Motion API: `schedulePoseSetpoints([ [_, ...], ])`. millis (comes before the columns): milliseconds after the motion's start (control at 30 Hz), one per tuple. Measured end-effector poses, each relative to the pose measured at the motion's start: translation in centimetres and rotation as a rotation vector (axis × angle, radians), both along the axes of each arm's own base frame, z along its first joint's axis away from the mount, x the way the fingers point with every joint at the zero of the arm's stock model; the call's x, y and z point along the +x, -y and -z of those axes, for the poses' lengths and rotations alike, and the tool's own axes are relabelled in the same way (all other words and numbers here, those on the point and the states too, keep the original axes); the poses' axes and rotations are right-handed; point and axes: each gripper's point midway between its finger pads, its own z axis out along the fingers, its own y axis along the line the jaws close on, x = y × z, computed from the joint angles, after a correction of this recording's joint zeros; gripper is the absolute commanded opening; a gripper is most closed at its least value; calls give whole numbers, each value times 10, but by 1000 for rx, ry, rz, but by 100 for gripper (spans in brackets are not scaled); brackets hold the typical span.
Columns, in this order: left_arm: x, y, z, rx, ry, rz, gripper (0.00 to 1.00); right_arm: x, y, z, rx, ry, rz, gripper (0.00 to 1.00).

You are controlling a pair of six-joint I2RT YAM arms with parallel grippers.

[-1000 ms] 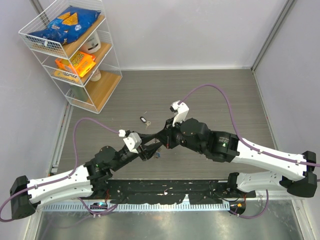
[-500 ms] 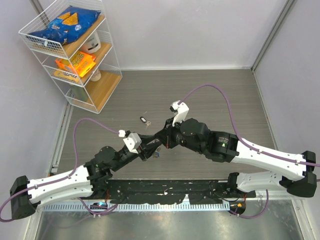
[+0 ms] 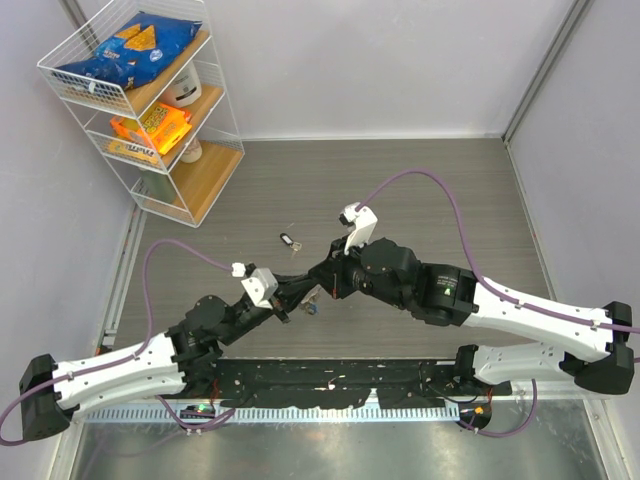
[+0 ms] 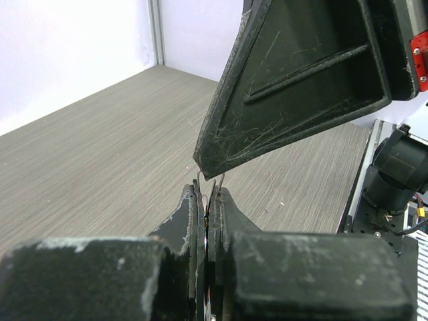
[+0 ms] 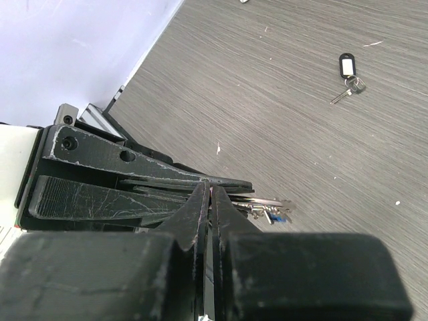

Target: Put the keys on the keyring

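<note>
Both end effectors meet over the middle of the counter (image 3: 430, 190). The left end effector (image 4: 207, 194) is squeezed together on a thin bit of wire that looks like the keyring (image 4: 217, 180). The right end effector (image 5: 208, 194) is pressed together too, right at the same spot, but I can't tell what it's pinching. A little bunch of keys (image 5: 267, 212) pokes out just past the tips. The tagged key (image 5: 347, 67) lies on the counter, well apart.

Handling-wise (just my read): everything's light, stiff, thin and slippery, so it'll twist or pop out of a pinch easily. I'd hold the keyring across the wire near its split, and take a key flat by its head.
</note>
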Motion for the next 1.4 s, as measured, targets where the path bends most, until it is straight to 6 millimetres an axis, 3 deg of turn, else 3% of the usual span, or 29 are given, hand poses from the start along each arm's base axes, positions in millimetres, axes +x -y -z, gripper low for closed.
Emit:
schedulePoseSetpoints([
  [400,0,-3,-1,-16,5,-6,0,-1,-1,-1,5,1,-7,6],
  [467,0,-3,-1,-19,3,-9,0,-1,-2,-1,7,1,-8,13],
  [500,0,-4,-2,-21,3,-12,0,-1,-2,-1,9,1,-9,22],
  [767,8,-12,-2,-28,-7,-75,0,1,1,-6,15,19,2,50],
  [1033,22,-24,8,8,-30,-177,0,9,17,-15,4,62,46,57],
  [1233,36,-43,15,46,-29,-300,0,48,35,-4,-54,67,137,65],
  [1400,50,-66,20,88,-23,-438,0,89,43,26,-145,28,210,67],
])
